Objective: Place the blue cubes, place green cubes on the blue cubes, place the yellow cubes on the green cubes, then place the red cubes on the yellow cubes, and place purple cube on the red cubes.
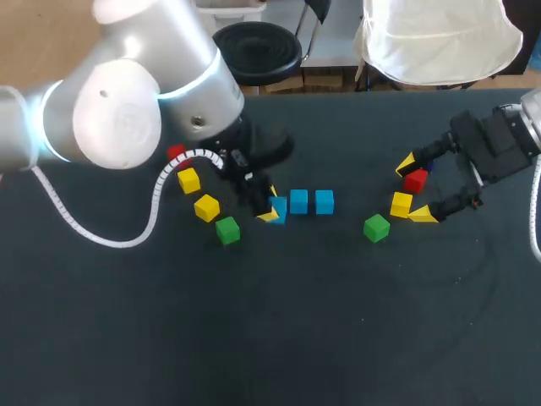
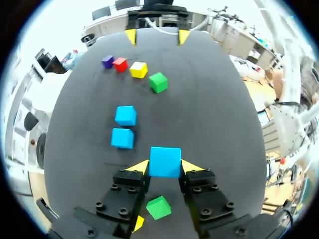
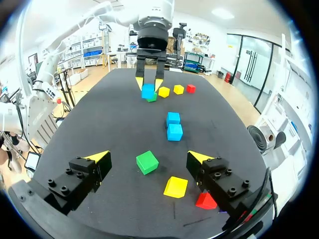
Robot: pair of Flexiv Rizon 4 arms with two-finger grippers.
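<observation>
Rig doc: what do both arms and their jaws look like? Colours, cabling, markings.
Left arm: silver-white rounded housings, glowing light-blue ring at a joint, white coiled cable looping off the wrist. Right arm: mostly out of frame, black wrist block, white cable beside it. Both end in black bolted jaws with bright yellow wedge tips. No markings visible.

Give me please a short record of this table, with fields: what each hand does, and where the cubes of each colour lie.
left hand: shut on held blue cube
right hand: open, empty, over the right group
blue row: middle blue cube and end blue cube, in line with the held one
left group: left green cube, front yellow cube, rear yellow cube, left red cube
right group: right green cube, right yellow cube, right red cube, purple cube
stacked: nothing yet
</observation>
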